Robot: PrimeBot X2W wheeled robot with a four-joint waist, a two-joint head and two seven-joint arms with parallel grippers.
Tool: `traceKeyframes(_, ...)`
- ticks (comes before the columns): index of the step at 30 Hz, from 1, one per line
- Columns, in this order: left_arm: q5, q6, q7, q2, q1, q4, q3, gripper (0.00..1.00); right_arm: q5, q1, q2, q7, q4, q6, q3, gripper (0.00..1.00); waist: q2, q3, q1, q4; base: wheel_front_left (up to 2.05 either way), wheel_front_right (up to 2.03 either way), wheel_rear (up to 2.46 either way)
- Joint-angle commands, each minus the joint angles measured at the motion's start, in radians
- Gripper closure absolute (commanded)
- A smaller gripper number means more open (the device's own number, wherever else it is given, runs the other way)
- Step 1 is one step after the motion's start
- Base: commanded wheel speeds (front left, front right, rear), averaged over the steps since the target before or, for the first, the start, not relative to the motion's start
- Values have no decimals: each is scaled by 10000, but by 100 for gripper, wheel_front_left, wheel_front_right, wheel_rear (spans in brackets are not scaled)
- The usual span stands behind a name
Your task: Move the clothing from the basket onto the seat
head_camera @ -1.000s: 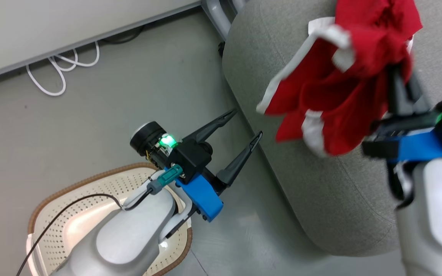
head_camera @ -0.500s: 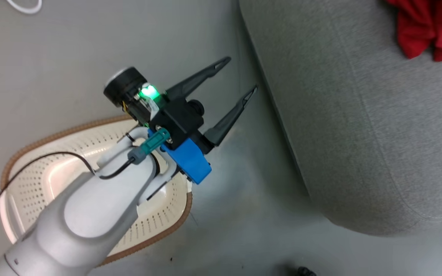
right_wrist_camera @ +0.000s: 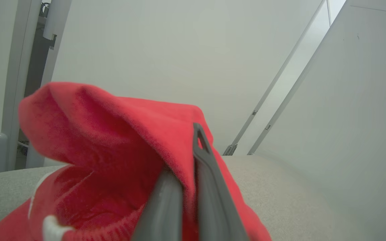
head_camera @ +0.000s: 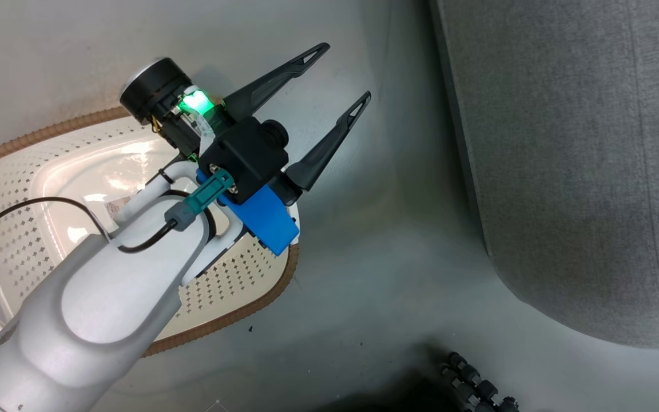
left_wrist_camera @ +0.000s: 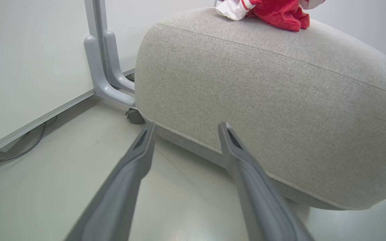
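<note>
Grips a fold of the red clothing in the right claw, jaws closed tight on the cloth, just over the top of the grey seat; cannot tell whether the lower folds already rest on the cushion. Holds the left claw wide open and empty above the floor, between the basket and the seat, fingers aimed at the seat's side. Catches, along those fingers, red and white cloth lying on the seat's top edge; cannot tell if that is the gripped piece or another. Reads as the setting-down step: cloth over the seat, not yet let go. Calls next for lowering a little, opening the right claw, then drawing back without snagging the soft cloth on a finger. Finds the visible part of the basket bare, just perforated walls and a sticker, with part of the bottom hidden under the left forearm. Leaves little in the way: a grey frame leg and castor touching the seat's corner, a cable along the wall, a dark ribbed thing low on the floor.
</note>
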Motion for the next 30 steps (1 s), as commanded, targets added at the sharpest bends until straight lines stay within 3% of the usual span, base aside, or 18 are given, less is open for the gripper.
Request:
traceKeyframes(1, 24, 35, -67, 101, -104, -56, 14, 0, -90, 190, 193, -8, 152, -11, -108, 100, 0, 123, -2, 88, 0, 0, 0)
traceKeyframes(9, -45, 99, -82, 182, -104, -42, 3, 0, -581, 559, 1066, -8, 317, -11, -531, 100, 0, 104, -2, 103, 0, 0, 0)
traceKeyframes(10, -40, 103, -94, 198, -96, -32, 9, 0, -586, 631, 1155, -8, 209, -11, -596, 61, 0, 54, -2, 87, 0, 0, 0)
traceKeyframes(11, -45, 124, -91, 207, -84, -18, 11, 0, -610, 722, 1231, -8, 127, -11, -640, 2, 0, -7, -2, 73, 0, 0, 0)
traceKeyframes(21, -330, 264, -695, -91, 483, 560, -85, 0, -490, 2409, 1461, -7, -996, -11, -251, 0, 0, -1485, -2, 109, 0, 0, 0)
traceKeyframes(30, -1026, 721, -1486, -424, 1612, 1488, 538, 0, -268, 4393, 1648, -7, -2412, -11, 1692, 0, 0, -3921, -2, 586, 0, 0, 0)
